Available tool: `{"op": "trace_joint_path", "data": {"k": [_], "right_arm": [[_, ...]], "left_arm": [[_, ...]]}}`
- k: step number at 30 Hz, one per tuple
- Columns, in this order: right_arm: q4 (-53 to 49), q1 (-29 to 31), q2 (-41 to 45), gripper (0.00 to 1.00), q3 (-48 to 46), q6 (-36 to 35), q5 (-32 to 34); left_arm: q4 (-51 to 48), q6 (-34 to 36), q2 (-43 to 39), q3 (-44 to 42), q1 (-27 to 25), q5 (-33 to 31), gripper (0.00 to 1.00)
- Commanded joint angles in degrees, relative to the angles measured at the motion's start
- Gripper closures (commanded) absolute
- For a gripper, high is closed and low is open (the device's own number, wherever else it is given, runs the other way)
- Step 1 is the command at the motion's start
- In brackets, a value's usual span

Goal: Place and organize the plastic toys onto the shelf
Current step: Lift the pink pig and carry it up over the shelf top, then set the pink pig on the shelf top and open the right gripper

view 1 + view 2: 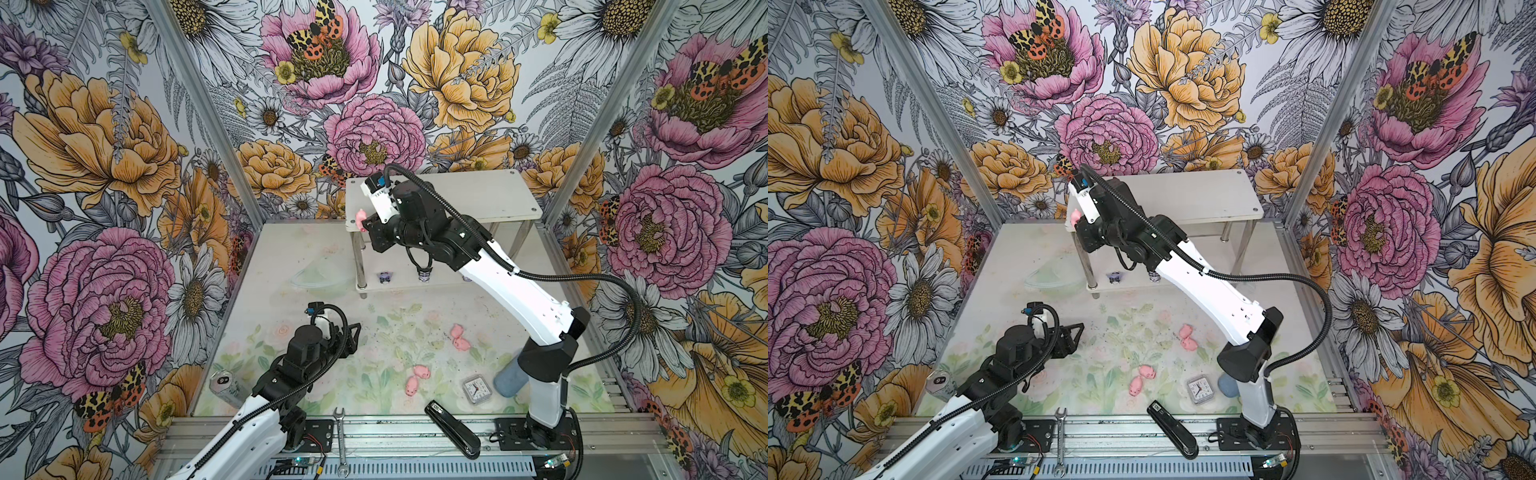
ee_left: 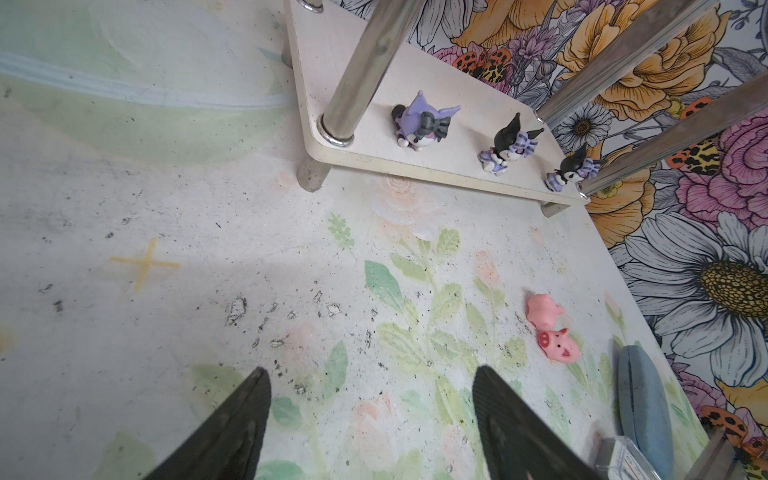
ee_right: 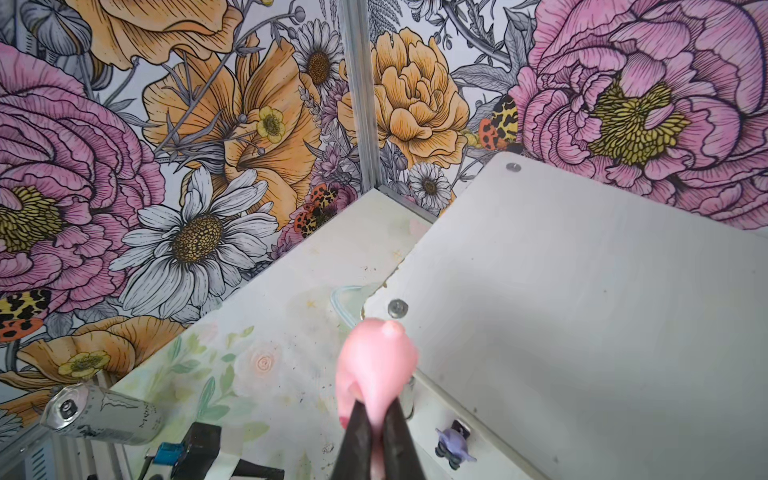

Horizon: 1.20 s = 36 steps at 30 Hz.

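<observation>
One pig [image 3: 376,357] is pinched in the right gripper [image 3: 377,409] by the top corner of the shelf [image 3: 582,291]; slide it further over the top, let go low (left gripper [image 2: 372,372] hangs open, empty)

This is a robot test booth in a lab, not a home: a left arm [image 1: 245,432] and a right arm [image 1: 511,291] are bolted to a slotted aluminium rail [image 1: 395,430] along the front of the worktop [image 1: 291,257]. Bare metal posts [image 1: 199,95] hold flower-printed wall panels [image 1: 83,124] on three sides, and a wrench [image 1: 341,436] lies across the rail.
</observation>
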State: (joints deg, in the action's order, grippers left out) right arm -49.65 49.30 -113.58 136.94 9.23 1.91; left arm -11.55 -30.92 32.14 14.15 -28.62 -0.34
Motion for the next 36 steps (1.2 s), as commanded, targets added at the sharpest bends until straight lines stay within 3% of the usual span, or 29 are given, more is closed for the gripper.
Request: {"op": "trace_joint_path", "data": {"k": [1,19,26,36], "right_arm": [[-4.62,-0.62,-3.11,0.95,6.29,-2.91,2.81],[-5.57,-5.52,-6.44,0.89,8.96,-1.52,0.01],[-5.63,-5.72,-7.22,0.59,8.92,-1.61,-0.51],[-5.54,-6.20,-7.37,0.53,9.48,-1.81,-1.34]], "left_arm": [[2.32,1.16,-0.06,-1.40,0.54,1.56,0.21],[2.37,0.55,-1.82,-2.70,0.76,1.33,0.21],[2.48,0.51,-1.89,-2.79,0.85,1.11,0.20],[3.01,0.65,-0.59,-2.55,1.07,1.39,0.20]]}}
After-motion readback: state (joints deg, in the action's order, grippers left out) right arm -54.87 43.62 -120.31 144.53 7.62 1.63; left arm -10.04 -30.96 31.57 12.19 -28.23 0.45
